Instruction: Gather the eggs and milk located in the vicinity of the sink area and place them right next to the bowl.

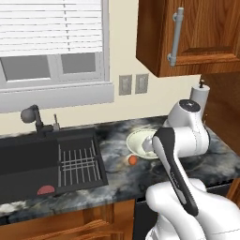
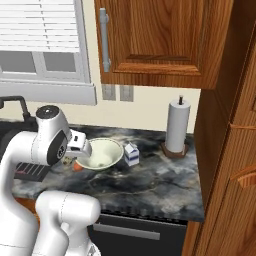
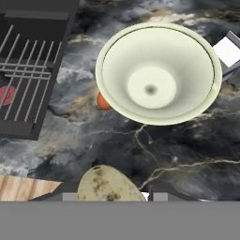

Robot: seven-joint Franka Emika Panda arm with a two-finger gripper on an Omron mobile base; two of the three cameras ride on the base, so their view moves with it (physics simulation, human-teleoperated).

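Meanwhile, from the left base view, the orange-brown egg [image 1: 133, 160] lies on the counter touching the bowl [image 1: 138, 140], sink-side. From the right base view, the milk [image 2: 131, 153] stands just beside the bowl's other flank. In the hand view, the gripper [image 3: 110, 190], above the counter before the bowl, pinches a speckled pale egg [image 3: 108, 185].
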